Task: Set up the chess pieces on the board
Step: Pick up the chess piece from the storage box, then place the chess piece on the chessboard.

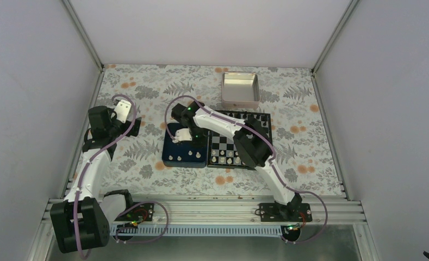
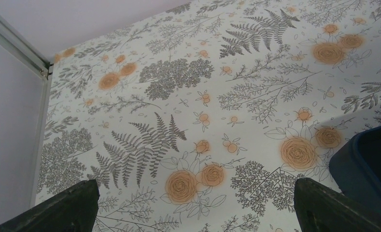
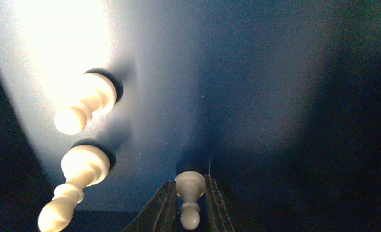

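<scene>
Shiny metal tin (image 1: 241, 103), glossy chess pieces (image 3: 84, 102)

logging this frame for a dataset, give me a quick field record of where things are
left tool: open, above bare tablecloth
right tool: in blue tray, shut on white piece
more white pieces: several, close by in blue tray
board: right of blue tray, some pieces on it
tin: far side, looks empty

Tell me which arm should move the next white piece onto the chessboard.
Right: the right gripper is down in the dark blue tray, closed on a white pawn; the left gripper hangs open over floral cloth beside the tray.
</scene>
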